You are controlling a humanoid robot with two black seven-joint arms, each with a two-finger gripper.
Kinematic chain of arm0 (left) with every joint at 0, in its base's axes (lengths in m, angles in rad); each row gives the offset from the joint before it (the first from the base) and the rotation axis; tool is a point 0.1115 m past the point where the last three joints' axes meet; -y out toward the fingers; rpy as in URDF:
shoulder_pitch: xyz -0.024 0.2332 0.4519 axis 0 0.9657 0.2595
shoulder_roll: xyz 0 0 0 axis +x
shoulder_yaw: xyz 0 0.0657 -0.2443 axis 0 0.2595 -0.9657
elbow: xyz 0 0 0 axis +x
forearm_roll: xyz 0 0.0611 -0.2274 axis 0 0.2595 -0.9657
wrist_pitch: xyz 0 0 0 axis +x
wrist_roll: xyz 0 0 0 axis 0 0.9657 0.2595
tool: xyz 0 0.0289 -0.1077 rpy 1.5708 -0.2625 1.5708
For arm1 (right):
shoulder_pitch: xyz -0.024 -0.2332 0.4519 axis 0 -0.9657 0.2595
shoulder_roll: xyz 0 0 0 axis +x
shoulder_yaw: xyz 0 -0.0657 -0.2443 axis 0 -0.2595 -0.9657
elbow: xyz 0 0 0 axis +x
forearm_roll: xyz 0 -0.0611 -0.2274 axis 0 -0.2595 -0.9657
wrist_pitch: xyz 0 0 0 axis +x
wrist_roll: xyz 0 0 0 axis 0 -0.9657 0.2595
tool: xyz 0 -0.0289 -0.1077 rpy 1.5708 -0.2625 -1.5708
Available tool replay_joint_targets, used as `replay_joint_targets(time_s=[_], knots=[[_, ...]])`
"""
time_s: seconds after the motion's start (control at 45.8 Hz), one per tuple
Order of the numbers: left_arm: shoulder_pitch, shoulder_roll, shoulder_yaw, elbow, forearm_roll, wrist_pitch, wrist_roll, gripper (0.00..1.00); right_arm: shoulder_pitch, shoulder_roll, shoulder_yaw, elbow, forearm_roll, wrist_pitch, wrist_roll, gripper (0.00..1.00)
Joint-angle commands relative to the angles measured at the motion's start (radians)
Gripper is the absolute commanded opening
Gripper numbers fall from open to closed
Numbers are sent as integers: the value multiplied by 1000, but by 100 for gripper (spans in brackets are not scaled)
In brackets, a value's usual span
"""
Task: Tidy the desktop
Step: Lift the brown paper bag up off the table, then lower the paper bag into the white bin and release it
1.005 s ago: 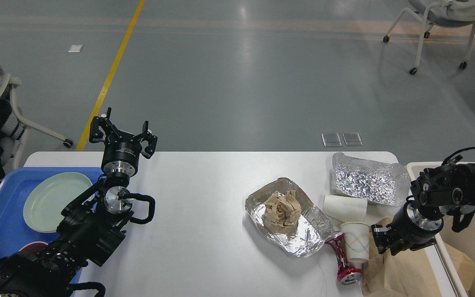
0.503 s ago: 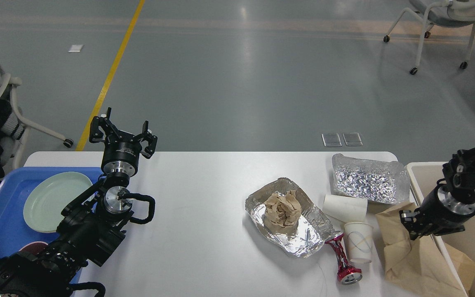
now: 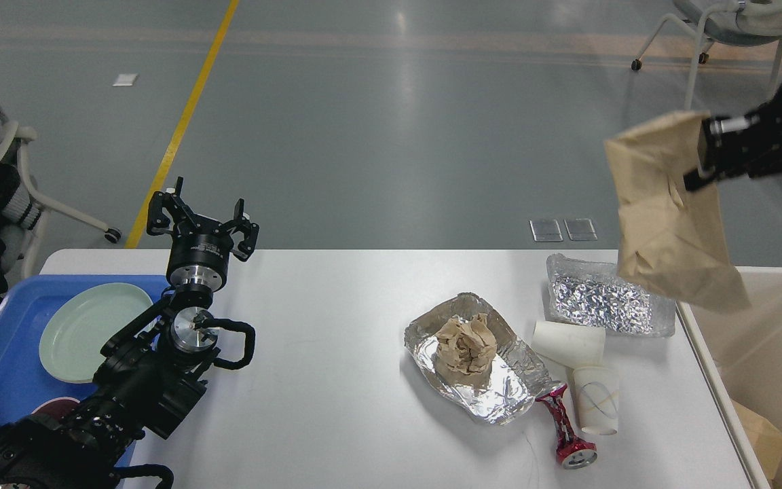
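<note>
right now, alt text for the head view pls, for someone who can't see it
The right gripper holds a brown paper bag in the air above the beige bin at the right end of the white desktop. Foil trays, paper cups and a crushed can lie on it; the left gripper is open.

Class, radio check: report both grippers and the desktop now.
Left gripper open, idle. Right gripper holds brown paper bag aloft. Desktop cluttered: foil tray, cups, crushed can.

No legible text, labels, brands — none

Glossy grey floor (image 3: 391,136), yellow line (image 3: 180,129), wheeled chair (image 3: 730,27) far right
</note>
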Motion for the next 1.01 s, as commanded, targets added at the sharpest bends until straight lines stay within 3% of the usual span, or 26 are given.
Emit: replay_joint_targets(time_s=[0.0, 0.393, 0.568, 0.743, 0.984], knots=[[0, 0, 0, 0, 0, 0, 0, 100, 135, -5, 113, 2, 45, 2, 1, 0], [0, 0, 0, 0, 0, 0, 0, 100, 336, 3, 262, 2, 144, 2, 0, 0], [1, 0, 0, 0, 0, 0, 0, 100, 333, 32, 280, -1, 170, 2, -13, 0], [1, 0, 0, -1, 0, 0, 0, 100, 71, 38, 274, -44, 69, 2, -49, 0], [0, 0, 0, 0, 0, 0, 0, 100, -412, 74, 269, -291, -191, 2, -54, 0]])
